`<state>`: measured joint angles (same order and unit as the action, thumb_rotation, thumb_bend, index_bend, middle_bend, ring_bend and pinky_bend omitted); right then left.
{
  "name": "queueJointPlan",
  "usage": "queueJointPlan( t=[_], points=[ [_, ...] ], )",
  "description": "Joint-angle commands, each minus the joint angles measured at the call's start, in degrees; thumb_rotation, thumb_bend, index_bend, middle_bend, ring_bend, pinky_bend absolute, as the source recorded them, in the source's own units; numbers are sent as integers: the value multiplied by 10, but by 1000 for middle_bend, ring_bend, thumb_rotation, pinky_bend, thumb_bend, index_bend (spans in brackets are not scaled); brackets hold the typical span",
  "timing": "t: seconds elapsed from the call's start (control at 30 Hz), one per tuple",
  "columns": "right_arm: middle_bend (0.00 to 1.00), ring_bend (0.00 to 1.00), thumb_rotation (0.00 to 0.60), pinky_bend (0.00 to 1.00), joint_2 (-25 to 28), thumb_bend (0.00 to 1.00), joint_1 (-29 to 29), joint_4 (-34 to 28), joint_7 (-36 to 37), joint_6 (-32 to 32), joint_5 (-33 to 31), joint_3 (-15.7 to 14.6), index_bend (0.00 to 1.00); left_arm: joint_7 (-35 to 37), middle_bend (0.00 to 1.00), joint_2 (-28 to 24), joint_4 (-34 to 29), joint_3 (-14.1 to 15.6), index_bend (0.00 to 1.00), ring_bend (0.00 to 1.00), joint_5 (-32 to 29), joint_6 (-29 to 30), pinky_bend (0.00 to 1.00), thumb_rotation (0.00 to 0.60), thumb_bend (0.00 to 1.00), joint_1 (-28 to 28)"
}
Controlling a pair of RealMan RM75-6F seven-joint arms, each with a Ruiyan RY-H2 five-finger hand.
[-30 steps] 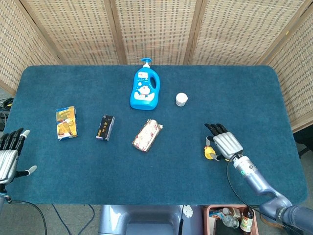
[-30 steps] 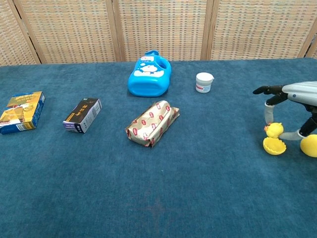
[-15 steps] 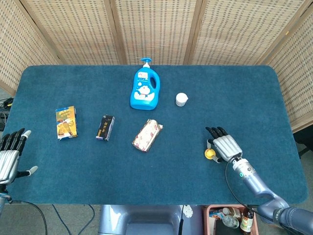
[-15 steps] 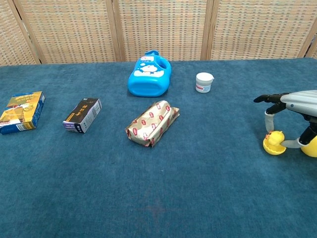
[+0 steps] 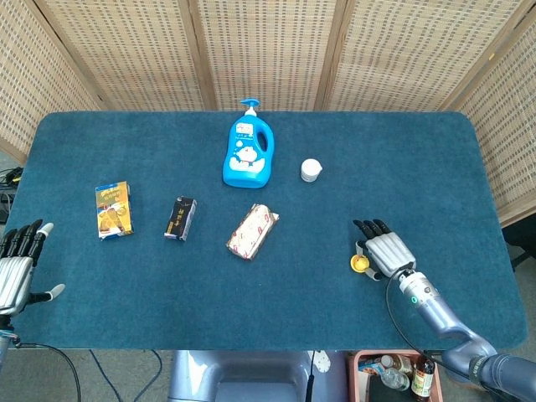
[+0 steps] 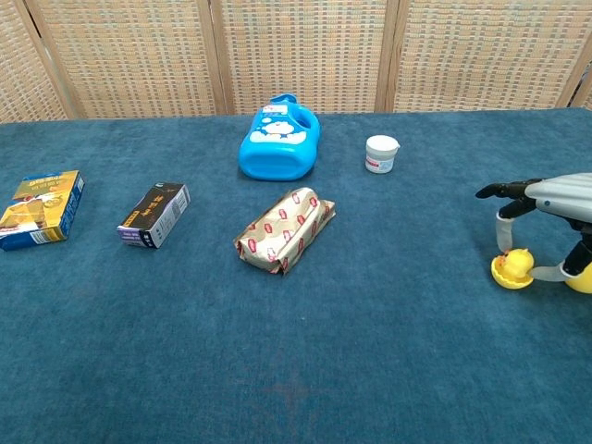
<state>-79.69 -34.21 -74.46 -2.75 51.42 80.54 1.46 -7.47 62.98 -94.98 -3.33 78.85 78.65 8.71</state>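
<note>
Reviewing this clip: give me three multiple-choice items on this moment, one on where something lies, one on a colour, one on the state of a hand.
1. Where does the small white jar stand?
A. Right of the blue bottle
B. Beside the yellow-and-blue box
C. On the wrapped red-and-white pack

2. What colour is the small toy at the right hand?
A. Green
B. Yellow
C. Red

3. How is the left hand?
A. Gripping the dark box
B. Pressing on the bottle
C. Holding nothing, at the table's near left edge

Answers: 1 A, since in the head view the jar stands apart to the right of the bottle. 2 B, since the chest view shows a yellow toy under the right hand's fingers. 3 C, since the left hand's fingers are spread with nothing in them, far from every item.
</note>
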Motion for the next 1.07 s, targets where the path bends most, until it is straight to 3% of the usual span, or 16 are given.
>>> queueJointPlan(
  t=[0.03,0.23,0.37,0.5,0.63,0.8,1.07],
  points=[
    [0,0,600,0,2,187,1,-4,1,5,3,1,280,1,0,0,0,0,0,0,1,0,0,600,0,0],
    [0,0,600,0,26,187,10,-40,-7,29,7,4,264,4,0,-1,-1,2,0,0,6,2,0,600,0,-1],
    [0,0,600,0,69,184,37,-99,-5,79,17,2,263,7,0,-2,0,3,0,0,9,4,0,600,0,-2],
    [0,0,600,0,114,39,90,-146,-20,167,36,-10,150,6,0,-1,2,4,0,0,14,9,0,600,0,-3],
    [0,0,600,0,121,0,142,-145,-45,250,52,-20,0,7,0,0,1,7,0,0,24,16,0,600,0,-5],
    [0,0,600,0,113,0,186,-126,-57,309,60,-27,0,8,0,0,2,11,0,0,37,25,0,600,0,-9],
    [0,0,600,0,93,0,215,-99,-49,345,64,-20,0,8,0,0,0,16,0,0,52,33,0,600,0,-12]
  ],
)
